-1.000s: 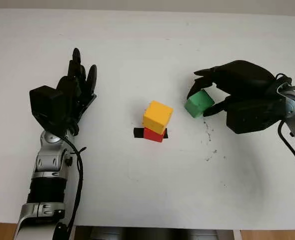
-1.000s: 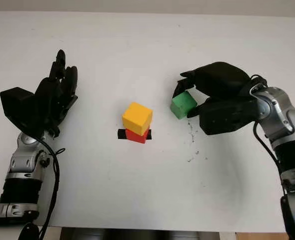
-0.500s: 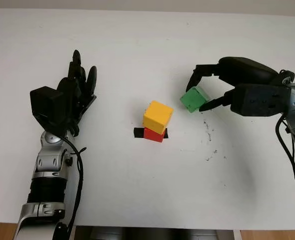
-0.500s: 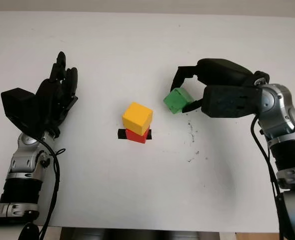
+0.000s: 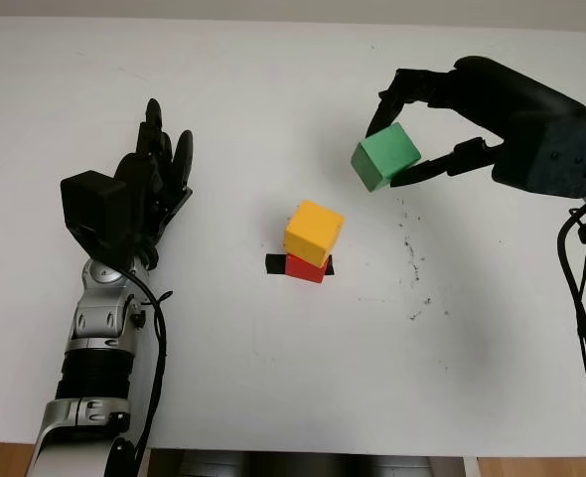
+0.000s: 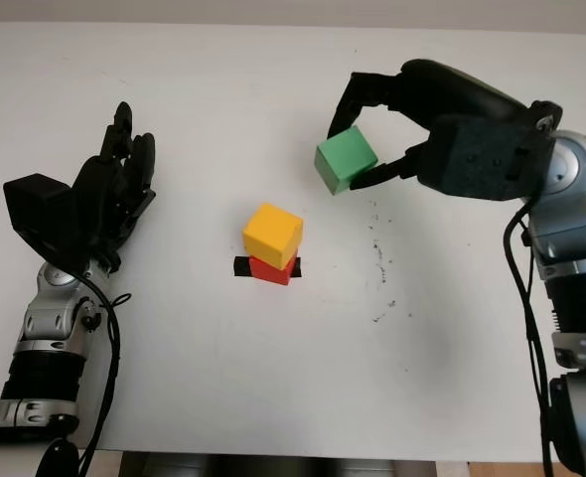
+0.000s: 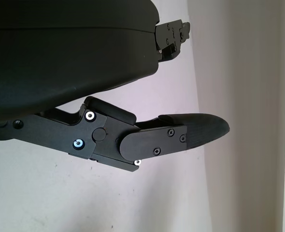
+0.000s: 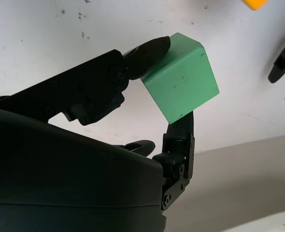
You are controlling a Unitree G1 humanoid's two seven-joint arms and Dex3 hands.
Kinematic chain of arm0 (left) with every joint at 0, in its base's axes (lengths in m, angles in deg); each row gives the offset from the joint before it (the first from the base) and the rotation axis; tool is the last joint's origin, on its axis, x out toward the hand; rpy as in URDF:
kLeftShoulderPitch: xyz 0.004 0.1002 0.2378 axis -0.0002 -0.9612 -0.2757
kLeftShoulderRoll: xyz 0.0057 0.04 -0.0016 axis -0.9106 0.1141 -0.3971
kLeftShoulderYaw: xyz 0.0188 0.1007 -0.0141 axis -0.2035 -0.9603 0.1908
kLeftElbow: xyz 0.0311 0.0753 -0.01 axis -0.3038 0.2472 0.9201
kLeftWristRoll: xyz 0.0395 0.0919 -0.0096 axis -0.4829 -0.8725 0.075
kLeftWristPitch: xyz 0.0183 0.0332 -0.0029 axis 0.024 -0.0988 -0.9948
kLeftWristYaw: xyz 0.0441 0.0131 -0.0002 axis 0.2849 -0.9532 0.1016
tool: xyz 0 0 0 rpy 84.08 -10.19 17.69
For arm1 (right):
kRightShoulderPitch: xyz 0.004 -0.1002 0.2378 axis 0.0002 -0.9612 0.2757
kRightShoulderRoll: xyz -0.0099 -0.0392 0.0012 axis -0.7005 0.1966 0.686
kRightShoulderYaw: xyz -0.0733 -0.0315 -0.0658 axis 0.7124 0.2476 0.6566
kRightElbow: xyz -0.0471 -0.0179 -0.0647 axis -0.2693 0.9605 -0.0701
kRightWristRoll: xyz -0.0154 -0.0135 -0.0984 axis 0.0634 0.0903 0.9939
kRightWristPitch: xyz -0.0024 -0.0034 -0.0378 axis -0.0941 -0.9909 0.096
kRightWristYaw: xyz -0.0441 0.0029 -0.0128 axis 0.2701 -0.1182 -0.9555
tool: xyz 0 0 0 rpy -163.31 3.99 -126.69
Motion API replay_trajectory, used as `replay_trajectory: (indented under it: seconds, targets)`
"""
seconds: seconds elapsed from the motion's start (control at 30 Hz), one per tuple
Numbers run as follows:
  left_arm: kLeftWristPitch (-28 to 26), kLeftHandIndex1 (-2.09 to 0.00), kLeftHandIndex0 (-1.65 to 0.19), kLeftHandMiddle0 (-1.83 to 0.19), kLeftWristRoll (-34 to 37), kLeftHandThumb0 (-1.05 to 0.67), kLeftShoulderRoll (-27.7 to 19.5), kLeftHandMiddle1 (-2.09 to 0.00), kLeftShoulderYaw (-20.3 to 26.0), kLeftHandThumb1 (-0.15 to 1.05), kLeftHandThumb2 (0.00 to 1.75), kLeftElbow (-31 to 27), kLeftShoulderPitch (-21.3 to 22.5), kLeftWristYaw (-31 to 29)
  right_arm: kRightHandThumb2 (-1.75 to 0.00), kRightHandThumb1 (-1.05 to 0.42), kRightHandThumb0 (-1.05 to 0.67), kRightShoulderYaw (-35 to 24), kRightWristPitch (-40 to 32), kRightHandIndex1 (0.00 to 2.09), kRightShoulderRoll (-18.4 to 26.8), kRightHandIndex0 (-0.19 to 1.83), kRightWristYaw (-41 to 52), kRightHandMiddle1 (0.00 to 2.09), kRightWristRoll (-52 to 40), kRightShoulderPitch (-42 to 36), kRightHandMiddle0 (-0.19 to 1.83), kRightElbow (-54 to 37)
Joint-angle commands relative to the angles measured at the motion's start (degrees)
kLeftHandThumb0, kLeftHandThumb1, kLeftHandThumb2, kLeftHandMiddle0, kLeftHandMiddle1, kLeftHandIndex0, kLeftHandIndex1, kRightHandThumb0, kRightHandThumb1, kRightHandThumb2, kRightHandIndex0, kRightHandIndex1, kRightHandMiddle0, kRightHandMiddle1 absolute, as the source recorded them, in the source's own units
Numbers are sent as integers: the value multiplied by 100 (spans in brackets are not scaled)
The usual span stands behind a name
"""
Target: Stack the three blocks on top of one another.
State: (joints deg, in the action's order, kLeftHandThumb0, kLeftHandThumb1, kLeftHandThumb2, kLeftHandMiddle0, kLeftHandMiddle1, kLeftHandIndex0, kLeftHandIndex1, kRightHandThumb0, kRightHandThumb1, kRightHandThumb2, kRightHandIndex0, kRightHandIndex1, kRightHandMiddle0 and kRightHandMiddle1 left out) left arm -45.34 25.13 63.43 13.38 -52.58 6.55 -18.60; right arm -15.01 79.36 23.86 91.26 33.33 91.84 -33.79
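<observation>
Higher now: smooth green cube (image 5: 385,156).

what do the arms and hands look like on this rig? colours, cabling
Both hands, left hand and right hand, have matte black shells and black fingers fastened with small silver screws. Forearms are silver-grey metal with black ribbed joint sections. A loose black cable runs along each arm.
</observation>
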Motion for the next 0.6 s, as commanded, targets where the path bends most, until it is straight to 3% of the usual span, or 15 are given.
replay_trajectory:
  seconds: [0.0,0.3,0.57]
  targets:
    - [84,0,19,19,-31,-72,-29,0,-21,105,56,-3,48,8,-5,-92,-36,-114,-151,6,-19,41,64,148,-118,243,40,-264]
    - [87,0,19,19,-7,-71,-5,0,5,105,56,-1,38,17,-5,-90,-38,-77,-455,7,-83,43,461,148,-492,825,47,-430]
    - [40,0,19,19,-62,-71,-26,-1,-23,105,56,-92,12,63,-6,-93,-37,32,-1148,5,-521,39,950,157,-991,1082,41,-544]
